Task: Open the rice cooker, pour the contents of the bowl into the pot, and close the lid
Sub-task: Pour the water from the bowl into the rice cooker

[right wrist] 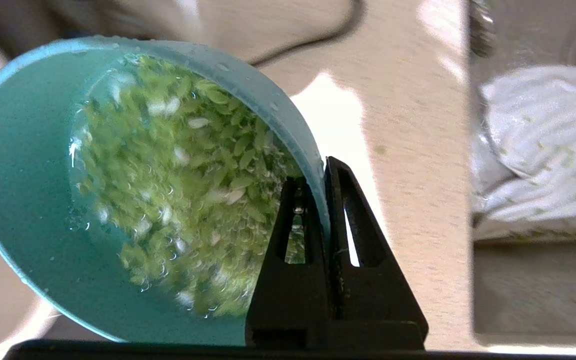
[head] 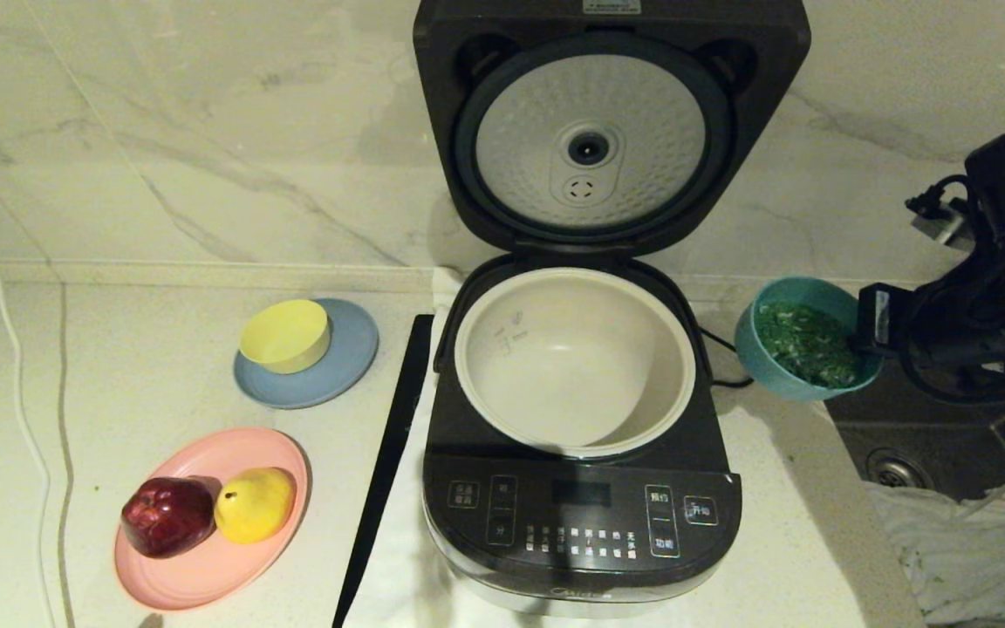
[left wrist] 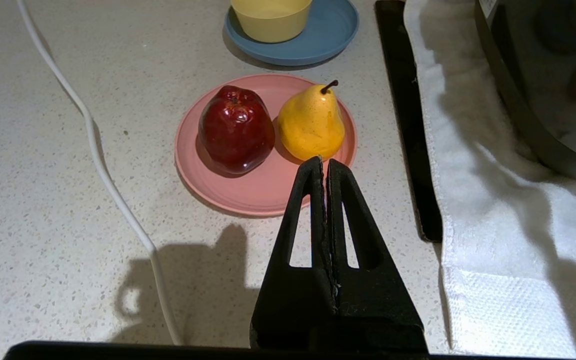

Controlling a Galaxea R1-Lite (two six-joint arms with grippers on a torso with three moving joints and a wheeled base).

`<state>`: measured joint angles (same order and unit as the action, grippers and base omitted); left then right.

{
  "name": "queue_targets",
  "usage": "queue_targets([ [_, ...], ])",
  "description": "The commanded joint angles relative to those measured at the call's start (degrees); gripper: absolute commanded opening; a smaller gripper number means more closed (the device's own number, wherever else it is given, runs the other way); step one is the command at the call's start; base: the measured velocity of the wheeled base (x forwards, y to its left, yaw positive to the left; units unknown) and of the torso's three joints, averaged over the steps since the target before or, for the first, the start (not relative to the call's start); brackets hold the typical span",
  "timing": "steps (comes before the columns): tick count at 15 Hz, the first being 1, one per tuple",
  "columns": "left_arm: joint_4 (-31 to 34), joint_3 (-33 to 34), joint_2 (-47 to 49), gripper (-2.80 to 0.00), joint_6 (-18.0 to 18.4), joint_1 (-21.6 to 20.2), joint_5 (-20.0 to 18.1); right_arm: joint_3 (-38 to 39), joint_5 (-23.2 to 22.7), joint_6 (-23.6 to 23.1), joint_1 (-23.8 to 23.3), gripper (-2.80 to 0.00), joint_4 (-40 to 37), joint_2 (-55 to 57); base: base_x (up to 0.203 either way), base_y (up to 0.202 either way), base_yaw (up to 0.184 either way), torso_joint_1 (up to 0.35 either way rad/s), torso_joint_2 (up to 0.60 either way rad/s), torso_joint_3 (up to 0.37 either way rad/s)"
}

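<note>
Rice cooker (head: 581, 488) at centre of the head view, lid (head: 594, 131) up, cream pot (head: 574, 362) empty. At right of it, teal bowl (head: 803, 349) of green bits (head: 808, 344), tilted, rim pinched in the closed right gripper (head: 871, 327). Left gripper (left wrist: 325, 167) closed on nothing, in front of pink plate (left wrist: 248, 192).

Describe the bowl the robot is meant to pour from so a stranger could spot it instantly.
Find the big dark rice cooker with its lid up. Just to its right, the right gripper pinches the rim of a small teal bowl full of green bits; the yellow bowl sits on a blue plate.
</note>
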<state>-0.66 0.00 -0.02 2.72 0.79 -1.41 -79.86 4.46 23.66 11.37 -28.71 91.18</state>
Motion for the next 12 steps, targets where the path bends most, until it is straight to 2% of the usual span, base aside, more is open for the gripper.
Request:
queue_targets([
  [1, -0.04, 0.44, 0.02, -2.80, 0.01, 0.00, -0.11, -7.47, 0.02, 0.77, 3.11, -2.80, -4.61, 2.73, 0.000, 0.000, 0.000, 0.000, 0.00, 0.000],
  [7, -0.04, 0.44, 0.02, -2.80, 0.01, 0.00, 0.00, -27.32, -0.01, 2.72, 12.58, -2.80, -16.67, 10.56, 0.000, 0.000, 0.000, 0.000, 0.00, 0.000],
  [9, -0.04, 0.44, 0.02, -2.80, 0.01, 0.00, -0.17, -30.38, 0.09, 4.28, 15.69, -2.80, -17.40, 12.84, 0.000, 0.000, 0.000, 0.000, 0.00, 0.000],
  [12, -0.04, 0.44, 0.02, -2.80, 0.01, 0.00, 0.00, -30.79, 1.65, 4.55, 18.98, -2.80, -14.06, 14.96, 0.000, 0.000, 0.000, 0.000, 0.00, 0.000],
])
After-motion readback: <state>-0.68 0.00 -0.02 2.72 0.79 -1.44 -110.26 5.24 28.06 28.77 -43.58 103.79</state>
